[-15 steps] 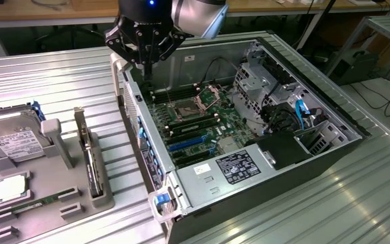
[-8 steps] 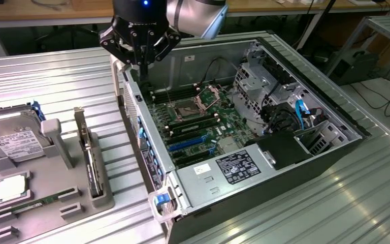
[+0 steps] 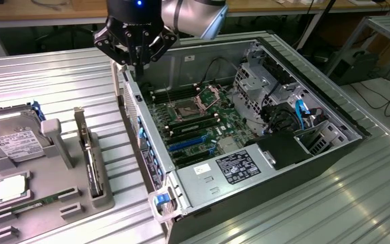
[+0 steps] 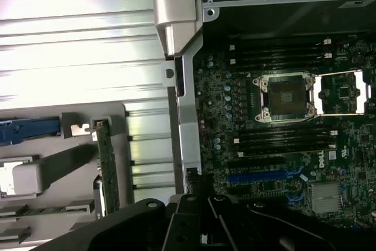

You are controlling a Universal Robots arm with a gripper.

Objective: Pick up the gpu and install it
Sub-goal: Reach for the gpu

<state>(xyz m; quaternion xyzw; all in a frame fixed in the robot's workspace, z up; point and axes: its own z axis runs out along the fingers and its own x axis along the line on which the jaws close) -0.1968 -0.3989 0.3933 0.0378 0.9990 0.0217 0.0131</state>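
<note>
Item: the gpu (image 3: pixel 87 152), thin green card, standing on its long edge in a slot of the grey parts holder (image 3: pixel 103 201) on the ribbed metal table (image 3: pixel 46 81), on the exterior view's left. The wrist view shows the same card edge-on (image 4: pixel 107 163), upright in the holder and untouched. Adjacent stock in the holder: a silver hard drive (image 3: pixel 12 142) with a white label, and a narrow green RAM stick (image 3: pixel 39 204) standing on its long edge nearer the camera. Destination: open computer case (image 3: pixel 330 117) on its side, motherboard (image 3: pixel 195 127) exposed, CPU socket (image 4: pixel 286 95) uncovered, blue expansion slot (image 3: pixel 185 145) vacant. Tool: gripper (image 3: pixel 135 61), hanging above the case wall nearest the holder, well apart from the card. Its jaws look drawn together and carry nothing. Status, as judged from the layout: no part of the task is complete. The card is neither grasped nor lifted, and the slots on the board hold no card. Outstanding: the whole pick-up from the holder, the carry across to the case, and seating the card in a slot.
</note>
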